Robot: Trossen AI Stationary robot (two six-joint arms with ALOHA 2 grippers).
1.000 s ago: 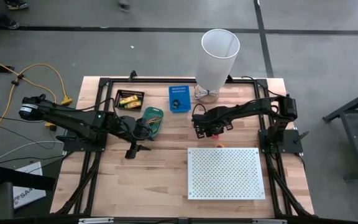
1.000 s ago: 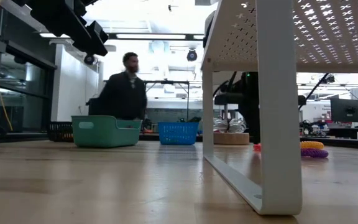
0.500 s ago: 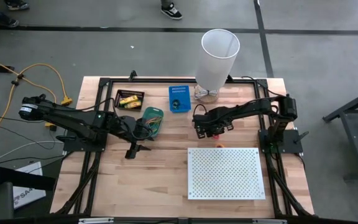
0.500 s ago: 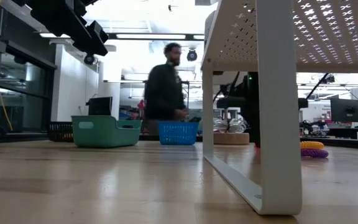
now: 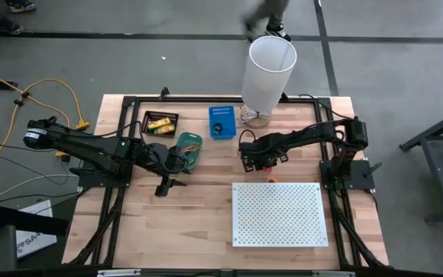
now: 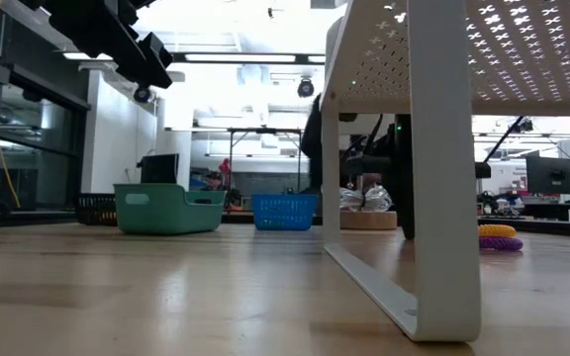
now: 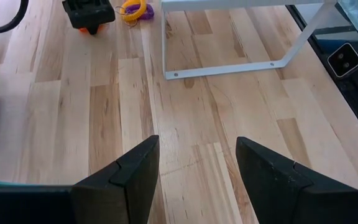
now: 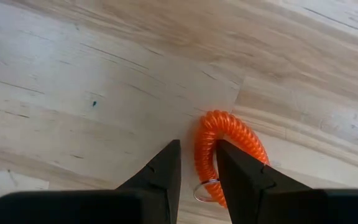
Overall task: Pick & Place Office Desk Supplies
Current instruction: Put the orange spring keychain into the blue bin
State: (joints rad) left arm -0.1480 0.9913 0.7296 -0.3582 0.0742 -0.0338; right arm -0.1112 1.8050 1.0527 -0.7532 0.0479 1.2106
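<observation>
An orange spiral coil loop [image 8: 232,146] with a small metal ring lies against the wooden table. My right gripper [image 8: 197,168] points down at it, part open around one side of the loop; it also shows far off in the left wrist view [image 7: 89,15]. A yellow and a purple coil [image 7: 134,9] lie beside it, near the white board's leg. My left gripper [image 7: 197,168] hangs open over bare wood by the green basket [image 5: 191,145], which holds coloured bands. Yellow packs sit in the black basket [image 5: 160,123]. My right gripper has one strand of the orange coil loop [image 8: 204,146] between its two fingers, not yet pinched, which come from above and point down. The rest of the loop lies out to one side of the fingers. Whether the loop is clear of the table I cannot tell.
The white perforated board [image 5: 279,213] stands on legs at the near right, close to my right gripper. A blue basket [image 5: 221,121] and the tall white bin [image 5: 270,69] stand at the far edge. A person passes beyond the table's far edge.
My left arm has kept still; my right gripper has come down slightly. Behind the table a person has walked from left to right. In the low view the orange bit that showed just left of the board's leg a second ago is gone.
</observation>
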